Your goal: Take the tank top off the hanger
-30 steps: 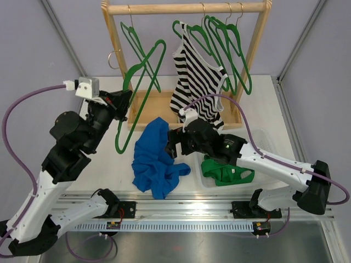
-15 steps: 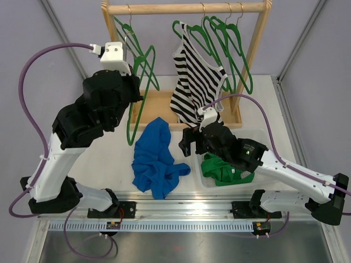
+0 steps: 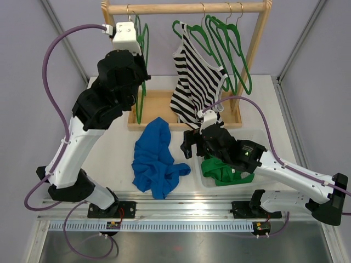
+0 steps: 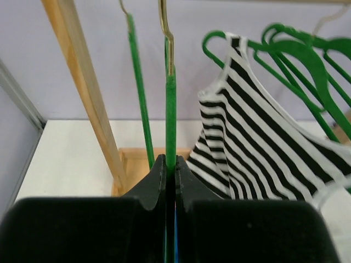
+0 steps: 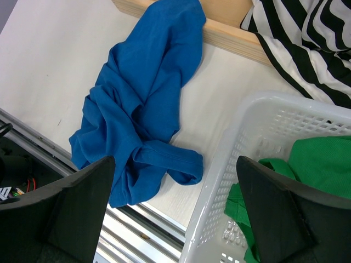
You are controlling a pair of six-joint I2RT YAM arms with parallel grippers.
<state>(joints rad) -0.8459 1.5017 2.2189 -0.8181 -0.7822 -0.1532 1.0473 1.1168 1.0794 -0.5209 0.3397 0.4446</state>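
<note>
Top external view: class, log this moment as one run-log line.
left gripper: shut on green hanger | right gripper: open, empty | striped tank top: hanging on rack

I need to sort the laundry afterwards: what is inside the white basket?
A crumpled green garment lies in the white basket. Anything beneath it is covered by the cloth, and part of the basket runs out of the wrist view.

Plain pale lilac walls (image 3: 22,82) w/ diagonal grey metal struts (image 3: 60,33) in corners. Flat white tabletop (image 3: 118,164), silver slotted rail (image 3: 186,207) along near edge. Even, diffuse light.
</note>
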